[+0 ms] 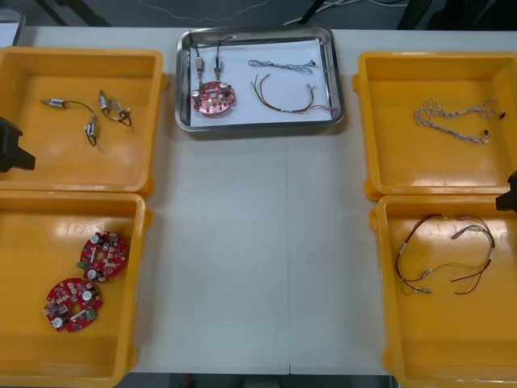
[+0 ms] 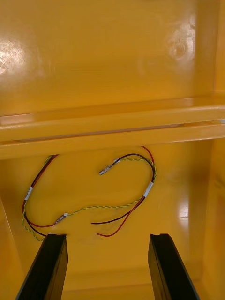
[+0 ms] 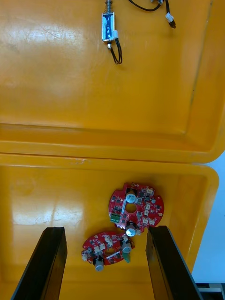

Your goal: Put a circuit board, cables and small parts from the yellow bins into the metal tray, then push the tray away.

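Left gripper (image 3: 105, 230) at the table's left edge, above the rim between the 2 left bins, fingers spread wide with nothing between. In the far left bin, 3 small metal parts (image 1: 90, 113) on black leads, well apart from the fingers. In the near left bin (image 1: 73, 199), 2 circuit boards (image 1: 103, 255) almost touching, close to the wall on the table's middle side; in the left wrist view, both between the spread fingers, untouched. Next, a bare strip of light table (image 1: 258, 242) between the 2 columns of bins, open all the way up to the metal tray (image 1: 258, 32). Tray at the far edge, between the 2 far bins, white inside: 1 red board (image 1: 213, 97), 2 metal pieces (image 1: 198, 66) just beyond it, a twisted cable (image 1: 283, 66), a red and yellow cable (image 1: 291, 101). In the far right bin (image 1: 436, 55), blue and white cables (image 1: 452, 120). In the near right bin (image 1: 452, 200), looped red and yellow wires (image 1: 448, 255). Right gripper (image 2: 108, 236) at the right edge, over the rim between those 2 bins, fingers apart and empty, the loops just beyond the tips.
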